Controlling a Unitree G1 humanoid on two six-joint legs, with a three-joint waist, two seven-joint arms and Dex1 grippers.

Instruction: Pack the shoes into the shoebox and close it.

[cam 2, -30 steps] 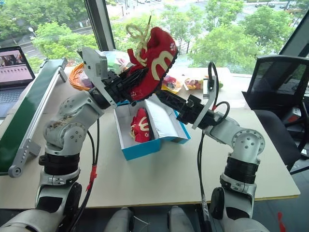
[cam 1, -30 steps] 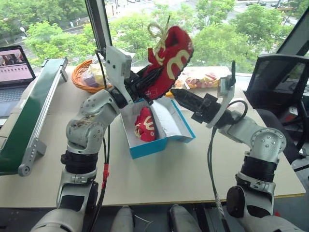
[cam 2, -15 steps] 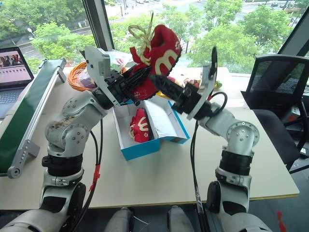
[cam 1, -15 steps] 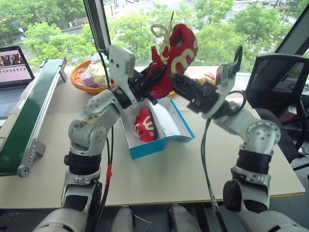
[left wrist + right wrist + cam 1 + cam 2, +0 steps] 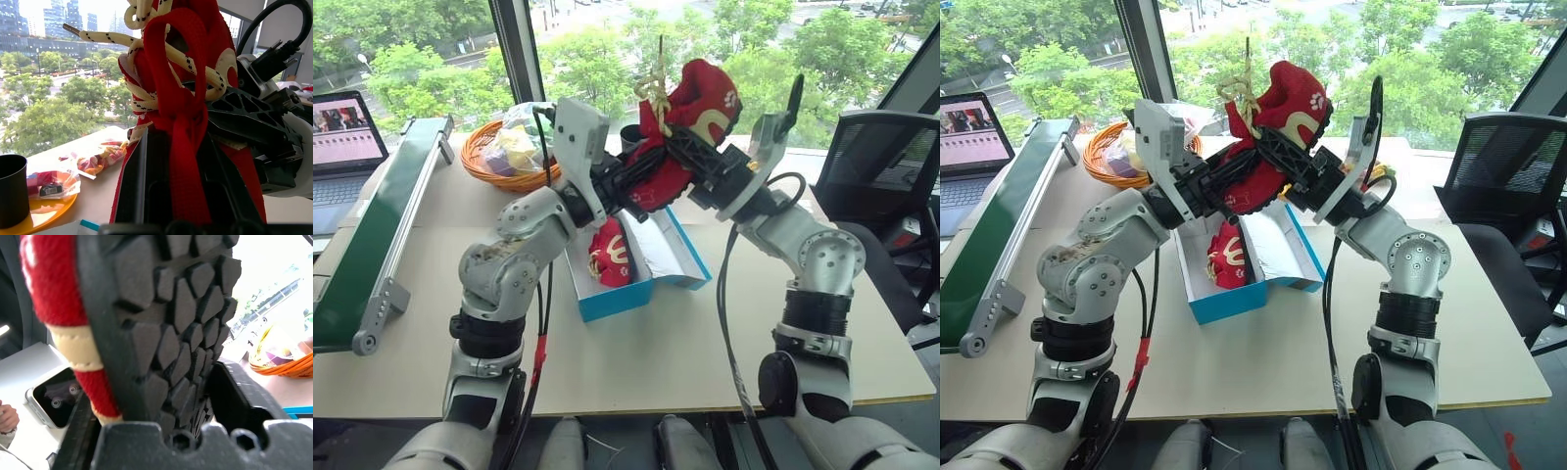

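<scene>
Raised shoe (image 5: 700, 108) – red, cream curved logo, cream laces flecked black, white paw marks at toe, black lugged sole. Second shoe (image 5: 610, 257) – same red and cream. Shoebox (image 5: 619, 299): bright blue outside, white inside. Far-left basket (image 5: 484, 168) orange; left conveyor (image 5: 382, 211) green.

This looks like an office or robotics test room high up in a building. A pale desk (image 5: 656, 343) stands against tall windows (image 5: 597, 49) that look down on treetops, and the left wrist view shows distant towers. An open laptop (image 5: 342, 137) sits at the far left, beside a green conveyor belt (image 5: 372, 215). A black mesh office chair (image 5: 881, 166) waits at the right.
</scene>
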